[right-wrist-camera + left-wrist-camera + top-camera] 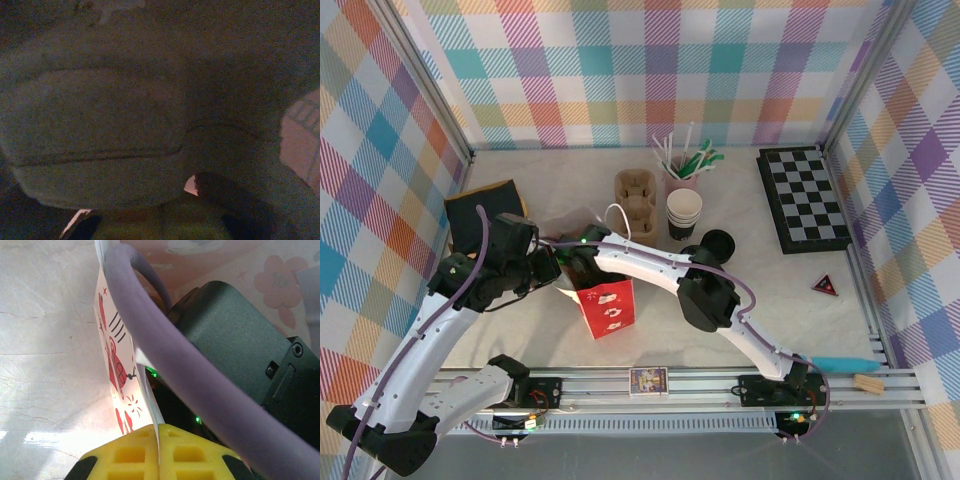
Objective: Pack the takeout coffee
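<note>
Loose black lids lie on the table right of centre, clear of both grippers. A red paper bag with white prints stands upright in front of them to the left. My left gripper is shut on the bag's upper left edge. In the left wrist view the thin white paper edge runs between the yellow pads of the left gripper, with the printed bag wall above. My right gripper reaches down into the bag's mouth. The right wrist view is very dark there, and the gripper's own jaws barely show at the bottom.
A stack of lidless white cups, a cardboard cup carrier and a pink cup of straws stand behind the bag. A chessboard lies at the right, a red triangle nearer, a dark pouch left.
</note>
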Robot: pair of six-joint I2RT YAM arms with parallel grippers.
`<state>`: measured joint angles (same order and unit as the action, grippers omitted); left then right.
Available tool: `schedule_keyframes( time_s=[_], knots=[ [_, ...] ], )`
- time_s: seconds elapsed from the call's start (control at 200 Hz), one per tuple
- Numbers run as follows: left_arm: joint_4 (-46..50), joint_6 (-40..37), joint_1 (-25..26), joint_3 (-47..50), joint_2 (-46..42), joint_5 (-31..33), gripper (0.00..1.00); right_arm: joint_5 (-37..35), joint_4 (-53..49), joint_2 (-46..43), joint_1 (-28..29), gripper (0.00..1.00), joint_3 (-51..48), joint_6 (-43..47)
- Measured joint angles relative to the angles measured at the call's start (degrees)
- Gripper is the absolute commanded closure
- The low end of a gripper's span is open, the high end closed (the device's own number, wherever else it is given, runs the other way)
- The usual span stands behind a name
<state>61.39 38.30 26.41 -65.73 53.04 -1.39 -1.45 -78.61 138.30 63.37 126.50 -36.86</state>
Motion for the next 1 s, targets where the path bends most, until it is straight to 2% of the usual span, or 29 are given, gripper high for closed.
schedule_keyframes(
  time_s=[0.625, 1.0],
  knots=[
    [1.05, -0.39, -0.11, -0.24, -0.68, 0.63, 1.0, 0.9, 2.75, 1.53, 0.0, 1.0, -1.6, -0.07],
    [1.01, -1.84, -0.11, -1.68, 0.13, 0.55, 1.0, -2.14, -4.63, 1.53, -0.07, 1.0, 16.61, -0.52]
  ],
)
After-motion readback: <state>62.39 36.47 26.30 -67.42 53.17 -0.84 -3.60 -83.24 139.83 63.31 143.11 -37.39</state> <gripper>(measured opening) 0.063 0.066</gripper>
